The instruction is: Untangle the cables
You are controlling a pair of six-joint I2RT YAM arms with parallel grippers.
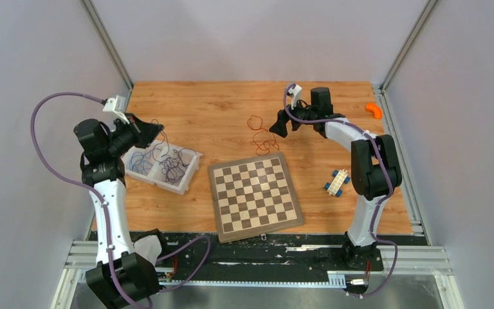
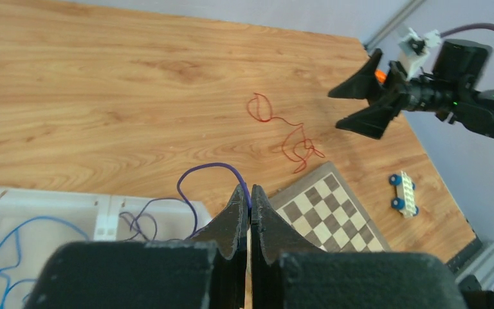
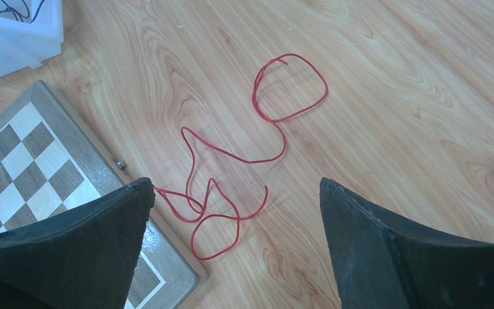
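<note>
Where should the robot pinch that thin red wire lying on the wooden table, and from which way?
Probably the single bare stretch of the thin red wire, between its round loop and the crossed tangle beside the wooden chessboard. It lies flat on the wood, so the open right gripper should come straight down, one finger on each side. There only one strand gets pinched.

2 arms inspected. Left arm (image 1: pixel 106 193) stands near the table's (image 1: pixel 231 103) left edge, wrist tilted forward. Left gripper (image 2: pixel 249 193): jaws fully closed, apparently pinching the purple cable (image 2: pixel 206 168) at the tips. Right arm (image 1: pixel 360 154) is bent leftward toward the far edge. Right gripper (image 1: pixel 283 123): above the table, jaws spread wide, empty.
</note>
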